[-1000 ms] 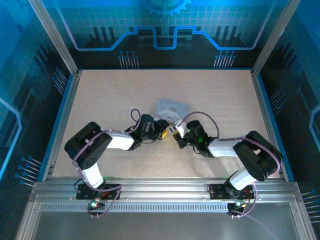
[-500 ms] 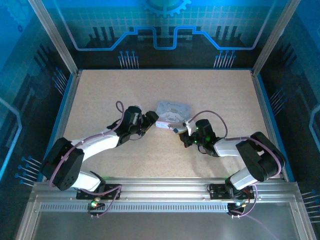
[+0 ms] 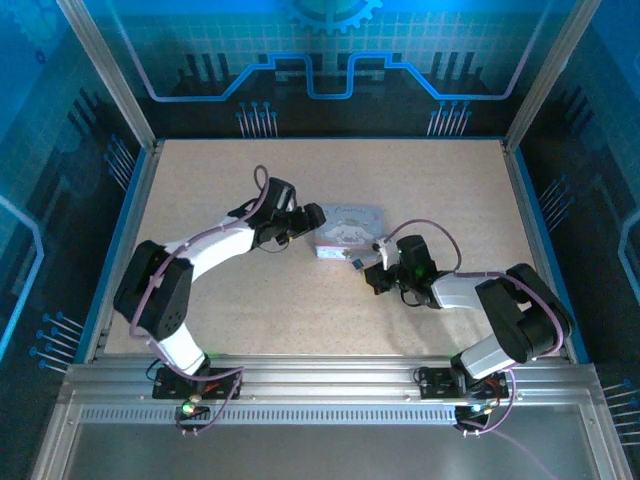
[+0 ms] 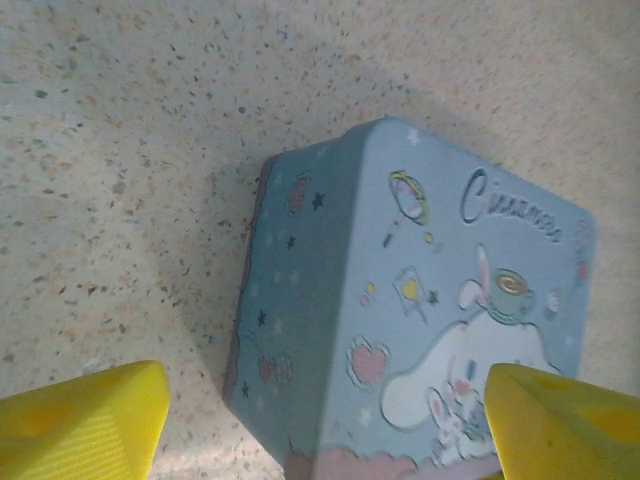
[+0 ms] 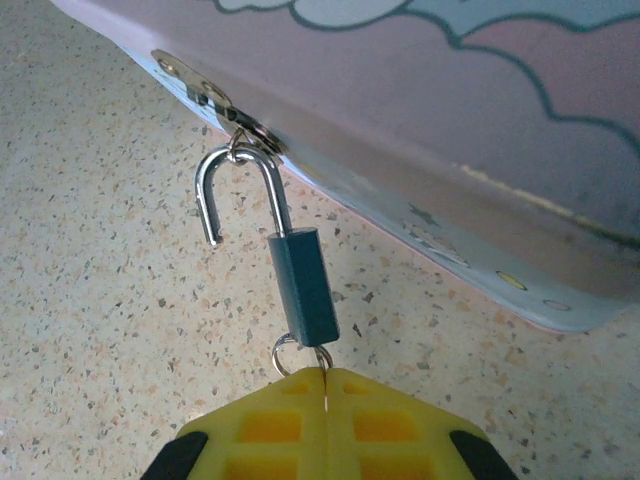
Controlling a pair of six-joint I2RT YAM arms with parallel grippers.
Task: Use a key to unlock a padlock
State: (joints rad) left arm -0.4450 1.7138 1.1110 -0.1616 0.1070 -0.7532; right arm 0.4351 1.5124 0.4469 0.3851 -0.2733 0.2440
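The small dark padlock (image 5: 303,285) hangs by its silver shackle (image 5: 237,182), which is swung open, from the hasp ring (image 5: 240,128) of a pale cartoon tin (image 5: 480,130). My right gripper (image 5: 326,385) is shut on the key (image 5: 323,362), which sits in the padlock's bottom end; just a sliver and its ring (image 5: 283,350) show. In the top view, the right gripper (image 3: 368,262) lies at the tin's (image 3: 350,222) front edge. My left gripper (image 4: 325,400) is open, its yellow fingers (image 4: 90,425) straddling the tin's (image 4: 430,320) near corner without touching it on the left.
Speckled beige tabletop (image 3: 230,190) stretches round the tin on all sides. Blue side rails (image 3: 118,240) and a dark back wall (image 3: 320,100) bound the table. The two arm bases (image 3: 185,375) are bolted to the metal rail at the near edge.
My left gripper moved away from the padlock to the tin's left end and opened wide. The tin turned and shifted slightly. My right gripper stayed shut on the key, drifting slightly right.
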